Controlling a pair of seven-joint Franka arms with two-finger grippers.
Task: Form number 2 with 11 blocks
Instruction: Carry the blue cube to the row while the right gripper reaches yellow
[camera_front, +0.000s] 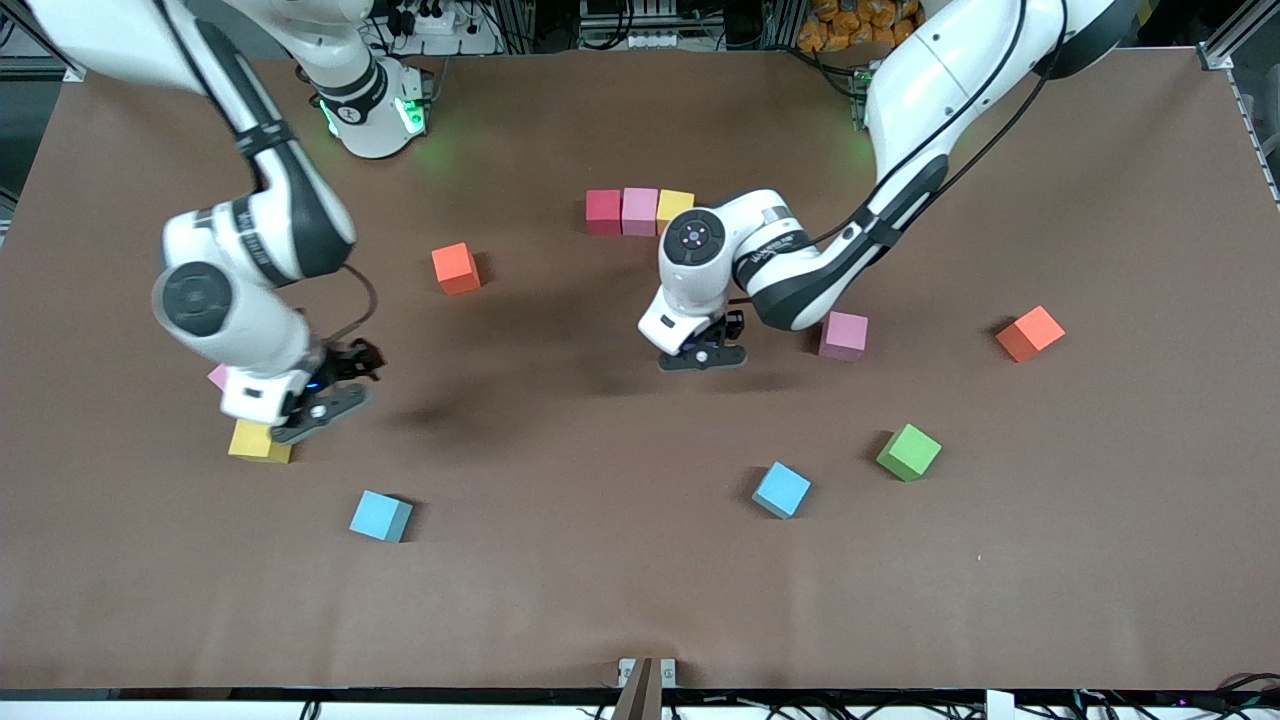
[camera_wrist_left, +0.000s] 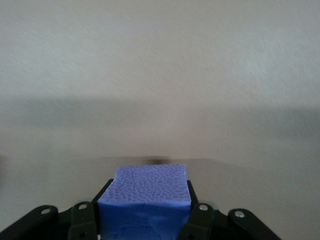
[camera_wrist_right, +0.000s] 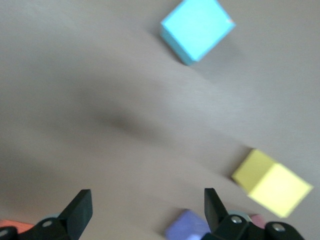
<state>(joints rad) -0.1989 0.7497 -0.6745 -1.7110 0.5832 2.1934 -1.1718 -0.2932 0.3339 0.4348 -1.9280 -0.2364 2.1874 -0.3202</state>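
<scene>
My left gripper hangs over the middle of the table, shut on a purple block that its hand hides in the front view. Red, pink and yellow blocks stand in a touching row near the robots' bases. My right gripper is open and holds nothing, over a yellow block beside a half-hidden pink one. In the right wrist view a second purple block lies beneath the open fingers, with the yellow block and a light blue block nearby.
Loose on the brown table are two light blue blocks, a green one and a pink one beside the left arm. Two orange cubes sit apart.
</scene>
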